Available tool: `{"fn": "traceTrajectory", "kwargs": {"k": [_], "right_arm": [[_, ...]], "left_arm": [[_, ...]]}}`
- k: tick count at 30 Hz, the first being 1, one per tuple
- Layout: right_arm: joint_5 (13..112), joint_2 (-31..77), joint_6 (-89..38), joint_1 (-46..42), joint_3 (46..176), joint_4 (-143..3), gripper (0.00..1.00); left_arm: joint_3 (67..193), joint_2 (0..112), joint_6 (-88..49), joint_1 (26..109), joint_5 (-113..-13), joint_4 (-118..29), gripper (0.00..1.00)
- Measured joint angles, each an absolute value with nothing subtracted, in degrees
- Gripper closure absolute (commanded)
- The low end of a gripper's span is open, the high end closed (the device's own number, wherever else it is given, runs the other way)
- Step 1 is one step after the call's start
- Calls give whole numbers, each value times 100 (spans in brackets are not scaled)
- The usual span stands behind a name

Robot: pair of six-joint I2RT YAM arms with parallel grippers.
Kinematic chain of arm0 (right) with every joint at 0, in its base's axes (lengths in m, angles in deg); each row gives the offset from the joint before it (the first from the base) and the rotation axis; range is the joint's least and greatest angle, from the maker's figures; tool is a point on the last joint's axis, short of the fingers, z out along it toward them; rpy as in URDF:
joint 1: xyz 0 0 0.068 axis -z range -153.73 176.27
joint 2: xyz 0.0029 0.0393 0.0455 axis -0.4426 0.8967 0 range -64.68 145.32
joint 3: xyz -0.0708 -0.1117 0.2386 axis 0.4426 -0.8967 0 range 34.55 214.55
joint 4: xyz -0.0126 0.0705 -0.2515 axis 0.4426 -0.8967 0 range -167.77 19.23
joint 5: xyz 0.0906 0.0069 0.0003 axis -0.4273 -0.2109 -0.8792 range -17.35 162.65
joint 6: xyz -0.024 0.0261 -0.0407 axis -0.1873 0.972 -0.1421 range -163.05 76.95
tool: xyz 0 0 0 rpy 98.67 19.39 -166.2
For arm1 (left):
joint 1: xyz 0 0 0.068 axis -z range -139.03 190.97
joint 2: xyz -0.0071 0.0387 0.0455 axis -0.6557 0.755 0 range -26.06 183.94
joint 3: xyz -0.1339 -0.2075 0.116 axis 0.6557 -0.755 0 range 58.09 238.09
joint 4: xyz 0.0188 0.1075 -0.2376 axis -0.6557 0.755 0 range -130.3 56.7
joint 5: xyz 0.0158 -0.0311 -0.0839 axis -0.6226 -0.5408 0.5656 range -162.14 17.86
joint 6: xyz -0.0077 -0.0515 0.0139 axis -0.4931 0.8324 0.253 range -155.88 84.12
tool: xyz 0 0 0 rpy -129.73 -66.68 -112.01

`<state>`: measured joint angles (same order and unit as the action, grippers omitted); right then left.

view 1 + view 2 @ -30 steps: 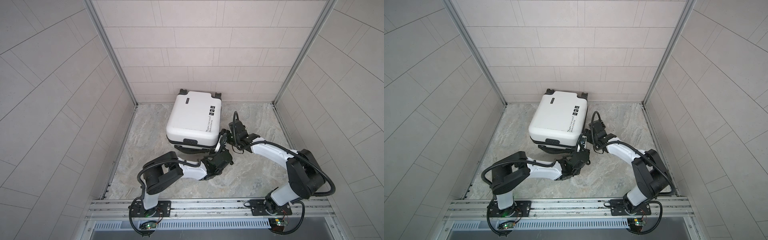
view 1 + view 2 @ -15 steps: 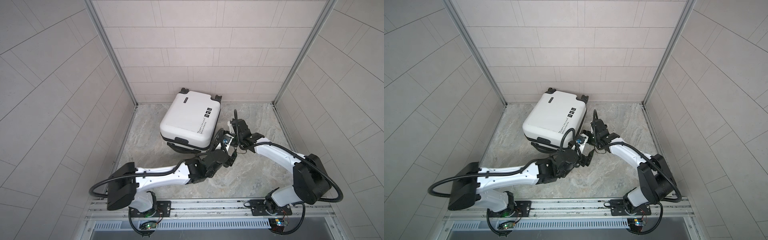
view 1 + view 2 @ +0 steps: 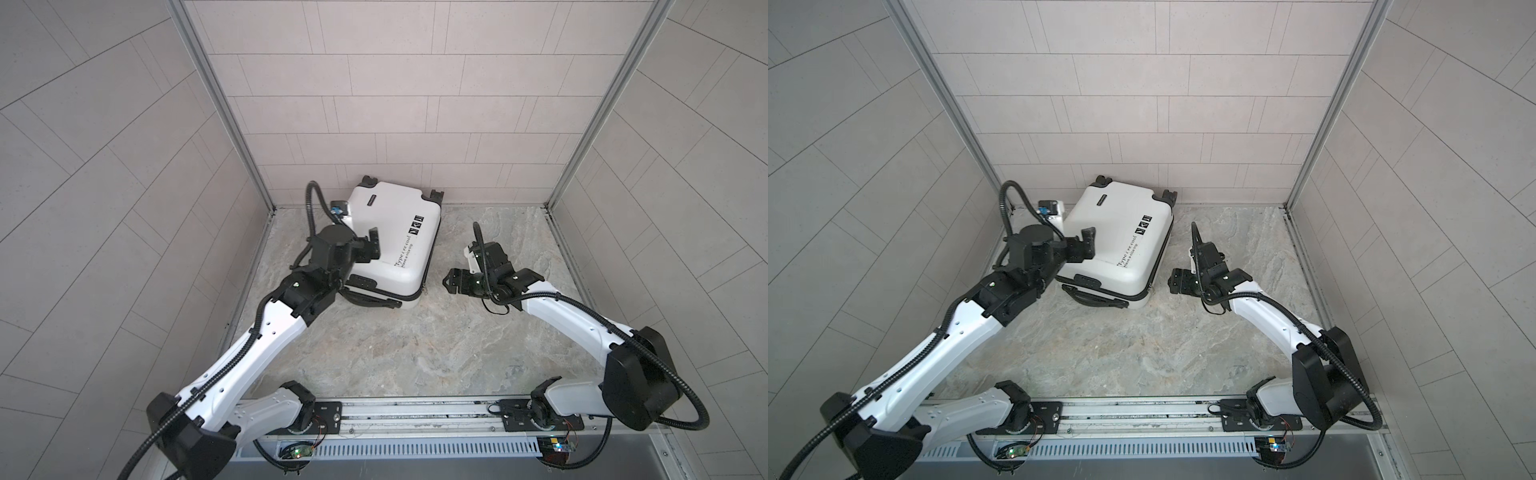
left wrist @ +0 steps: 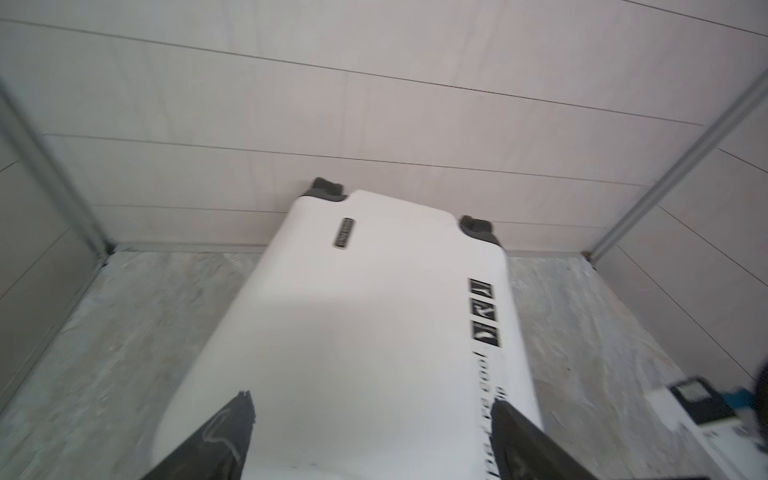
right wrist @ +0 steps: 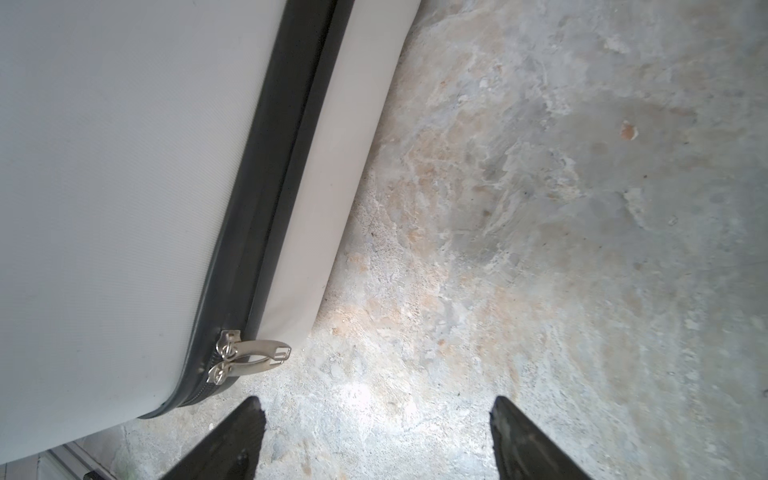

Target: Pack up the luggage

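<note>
While the small white hard-shell suitcase (image 3: 399,232) lies zipped shut, both top views show the left gripper (image 3: 371,248) spread open over its shell and the right gripper (image 3: 454,283) open, case just beside its fingertips. Left wrist: shell runs between and beyond the fingers (image 4: 232,432); nothing held. Right wrist: paired silver zip pulls (image 5: 253,353) just ahead of one fingertip. Judged step: withdraw. Lift straight off; don't snag pulls.

From my left gripper (image 4: 372,405), the small white hard-shell suitcase (image 3: 399,232) lies flat directly beneath, its black wheels (image 4: 328,189) beyond the fingertips, near the tiled back wall (image 3: 395,124) — my right gripper (image 3: 448,282) sits just right of it, the silver metal zipper pulls (image 5: 249,357) close ahead.
</note>
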<state>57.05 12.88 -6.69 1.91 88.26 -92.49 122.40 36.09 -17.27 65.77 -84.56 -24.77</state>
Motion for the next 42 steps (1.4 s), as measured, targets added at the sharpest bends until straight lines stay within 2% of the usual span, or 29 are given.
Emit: {"fn": "traceTrajectory", "kwargs": {"k": [5, 9, 13, 28, 35, 42], "right_arm": [[5666, 1290, -726, 245, 8835, -9334, 11], [5594, 1320, -726, 302, 8948, -9395, 11], [5480, 1323, -726, 398, 8994, -9400, 11], [5122, 1323, -724, 1037, 8994, -9465, 11], [5058, 1323, -735, 1266, 8994, -9548, 11], [5010, 1268, -820, 1629, 9031, -9721, 11]], "left_arm": [[12035, 3710, -1056, 4536, -6976, -2565, 0], [11890, 4482, -527, 3777, -5822, -3061, 0], [11890, 5277, -403, 3736, -5060, -3391, 0], [12885, 6641, -1183, 3891, -3897, -3496, 0], [13178, 6901, -1625, 4293, -4264, -3164, 0], [13058, 6838, -1395, 4767, -4655, -3389, 0]]}}
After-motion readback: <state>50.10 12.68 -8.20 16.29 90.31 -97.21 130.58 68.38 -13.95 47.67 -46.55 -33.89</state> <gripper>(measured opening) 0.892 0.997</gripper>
